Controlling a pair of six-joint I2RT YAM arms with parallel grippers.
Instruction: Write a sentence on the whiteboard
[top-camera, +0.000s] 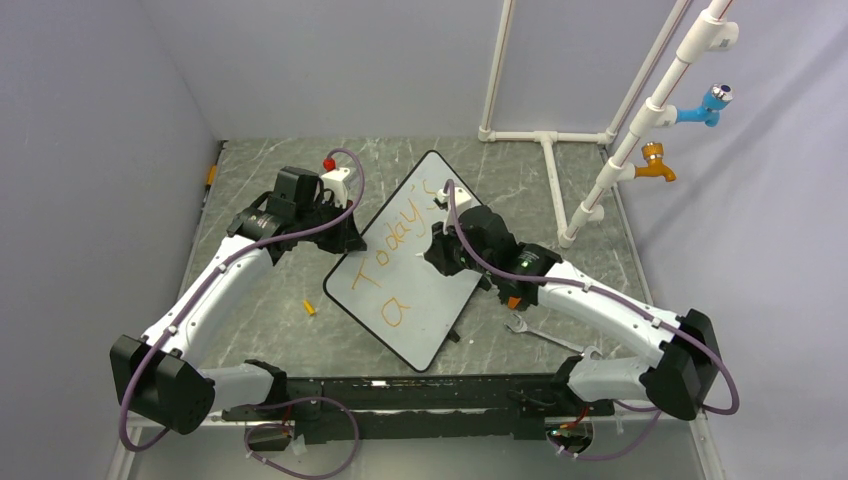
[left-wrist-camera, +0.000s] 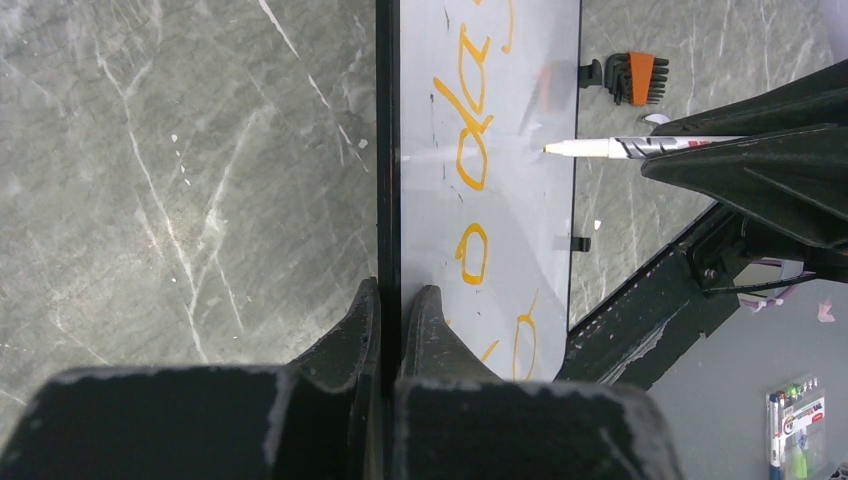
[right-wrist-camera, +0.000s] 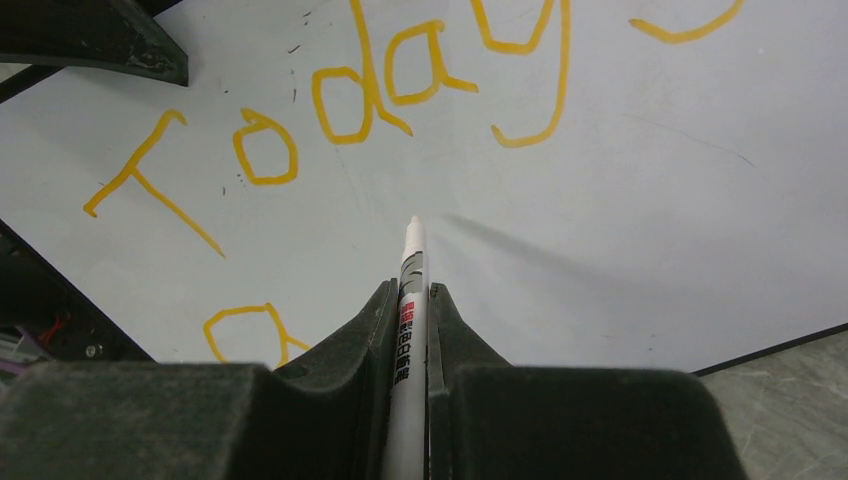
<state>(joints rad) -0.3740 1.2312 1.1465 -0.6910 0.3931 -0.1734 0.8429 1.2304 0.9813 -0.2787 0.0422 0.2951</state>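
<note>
A whiteboard (top-camera: 430, 300) lies at the centre of a grey marbled table (top-camera: 260, 320), turned so its long side points toward 1 o'clock in the overhead view. An orange handwritten sentence (top-camera: 395, 258) runs along it. It reads "Today's", with a single rounded letter begun on a second line beneath.

From the 9 o'clock side, the left gripper (left-wrist-camera: 392, 300) is clenched on the board's thin black rim, one finger on each face of the edge. From the 3 o'clock side, the right gripper (right-wrist-camera: 410, 292) reaches over the board. Its jaws are clamped tight around a white marker (right-wrist-camera: 411, 255). The marker tip points at the bare white surface just below the word "Today". Whether it touches the board cannot be told.

On the table at the board's 3 o'clock side lies an orange-cased hex key set (left-wrist-camera: 632, 77). A silver wrench (top-camera: 540, 335) lies near 5 o'clock. A small orange piece (top-camera: 310, 307) rests near 8 o'clock.
</note>
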